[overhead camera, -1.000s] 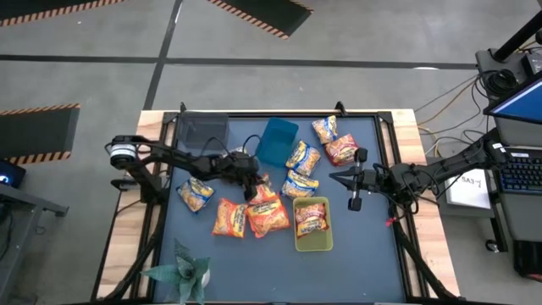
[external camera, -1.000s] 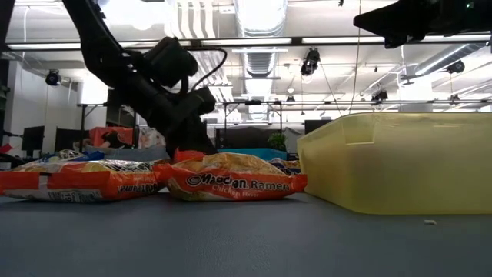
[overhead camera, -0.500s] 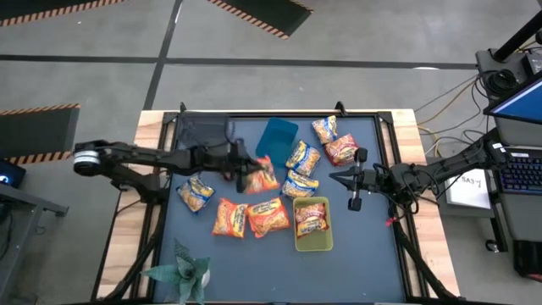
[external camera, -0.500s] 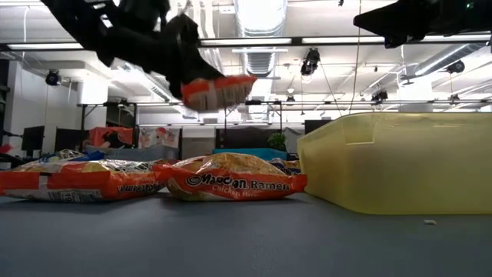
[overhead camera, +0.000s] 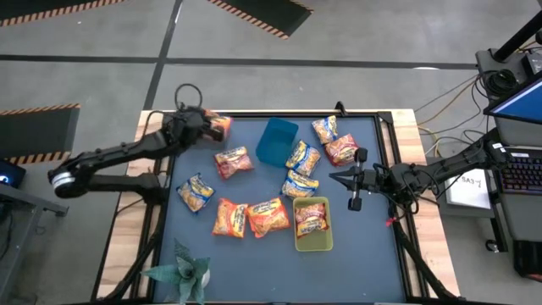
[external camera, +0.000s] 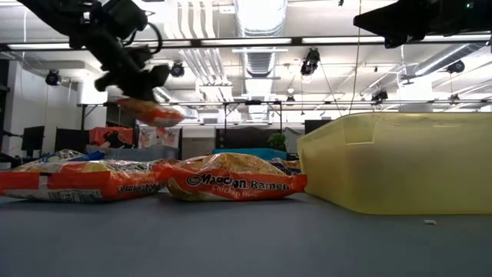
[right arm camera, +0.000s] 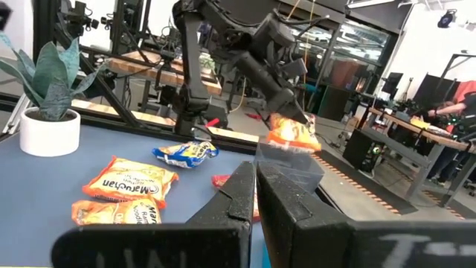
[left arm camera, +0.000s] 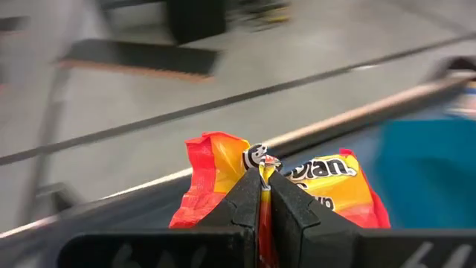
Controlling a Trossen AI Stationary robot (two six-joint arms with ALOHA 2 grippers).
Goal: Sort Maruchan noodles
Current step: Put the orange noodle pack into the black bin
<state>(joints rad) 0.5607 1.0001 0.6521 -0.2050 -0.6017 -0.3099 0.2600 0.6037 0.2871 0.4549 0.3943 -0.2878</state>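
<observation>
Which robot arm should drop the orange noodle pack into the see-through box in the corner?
The left. Its gripper is shut on the orange noodle packet, held in the air at the clear bin. The right gripper is shut on nothing, hovering on the table's other side.

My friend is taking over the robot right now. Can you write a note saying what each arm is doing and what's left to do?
Left tool: shut on an orange noodle packet, held up in the air over the table's far left corner, by the clear bin.
Right tool: shut, holding nothing, waiting at the right side.
Done: one packet lies in the yellow-green bin.
The blue bin looks empty.
Left to do: set down the held packet, then sort the loose packets spread across the mat.
</observation>
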